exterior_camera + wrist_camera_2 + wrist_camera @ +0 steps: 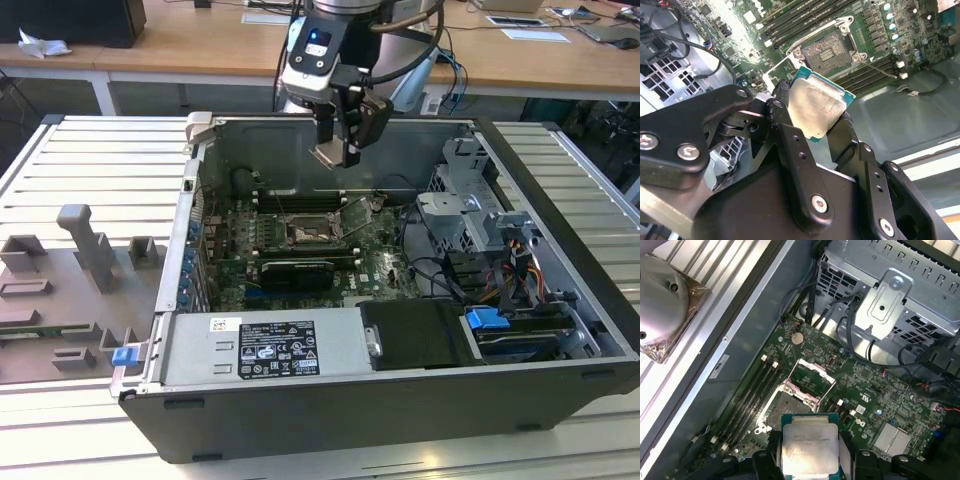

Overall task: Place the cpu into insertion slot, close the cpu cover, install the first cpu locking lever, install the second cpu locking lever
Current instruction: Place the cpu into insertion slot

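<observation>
We see the arm's black gripper [338, 150] hanging over the open dark-grey computer case [300, 430], which lies on its side on the ribbed aluminium counter [90, 160]. Its fingers [782, 107] are clamped on the cpu [815, 107], a small flat square chip with a silver-grey metal top and a green edge, gripped by two opposite sides. In both wrist views we find the cpu held in the air above the green motherboard [875, 400], apart from everything beneath it.

The insertion slot [303, 234], a square black socket with a dark centre and metal rim, sits near the middle of the board with nothing in it. The cpu cover [352, 213], a thin square silver metal frame plate with a large window, stands swung up off the slot on its hinge, just beside the slot on the exterior view's right.

Long narrow black memory slots [752, 385] run along the slot's flanks. Near the slot we note a long black ribbed card [295, 272], and nearer the case's front wall a grey metal power supply box [260, 345] with a white label. On the counter at the exterior view's left stand grey moulded fixtures [90, 250].
</observation>
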Available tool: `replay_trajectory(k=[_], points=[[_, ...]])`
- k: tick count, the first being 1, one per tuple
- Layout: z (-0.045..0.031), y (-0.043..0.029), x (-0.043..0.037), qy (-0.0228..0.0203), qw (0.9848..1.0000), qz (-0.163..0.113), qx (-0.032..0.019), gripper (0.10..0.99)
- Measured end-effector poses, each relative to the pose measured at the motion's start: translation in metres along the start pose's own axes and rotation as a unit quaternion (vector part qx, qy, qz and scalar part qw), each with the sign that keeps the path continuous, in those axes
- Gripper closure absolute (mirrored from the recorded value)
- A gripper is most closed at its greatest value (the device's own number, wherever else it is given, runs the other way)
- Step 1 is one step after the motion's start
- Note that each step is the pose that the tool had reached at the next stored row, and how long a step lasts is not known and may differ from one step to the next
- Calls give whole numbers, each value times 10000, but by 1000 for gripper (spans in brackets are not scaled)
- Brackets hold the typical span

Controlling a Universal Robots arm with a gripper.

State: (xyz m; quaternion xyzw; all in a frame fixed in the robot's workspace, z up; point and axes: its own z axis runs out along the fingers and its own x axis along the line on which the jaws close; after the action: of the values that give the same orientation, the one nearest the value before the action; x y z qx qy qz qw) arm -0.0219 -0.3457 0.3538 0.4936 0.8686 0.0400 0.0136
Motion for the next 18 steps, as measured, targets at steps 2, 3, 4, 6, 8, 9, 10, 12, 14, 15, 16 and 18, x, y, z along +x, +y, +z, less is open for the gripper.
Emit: replay_trajectory(k=[2, 3, 4, 6, 8, 9, 10, 12, 14, 15, 16, 18], points=[[16, -1, 0, 0, 10000, 3, 1, 541], [20, -2, 0, 0, 10000, 3, 1, 541], [24, -2, 0, 0, 10000, 3, 0, 541], [38, -3, -1, 0, 10000, 3, 1, 541], [48, -4, -1, -8, 10000, 22, 4, 541], [52, -4, -1, -15, 10000, 50, 7, 541], [56, -5, -1, -22, 10000, 90, 8, 541], [65, -5, -1, -32, 9998, 194, 7, 541], [74, -6, -1, -42, 9995, 316, 6, 541], [77, -6, -1, -45, 9994, 354, 5, 541], [81, -7, -1, -49, 9992, 407, 4, 541], [86, -7, -1, -57, 9988, 492, 3, 541]])
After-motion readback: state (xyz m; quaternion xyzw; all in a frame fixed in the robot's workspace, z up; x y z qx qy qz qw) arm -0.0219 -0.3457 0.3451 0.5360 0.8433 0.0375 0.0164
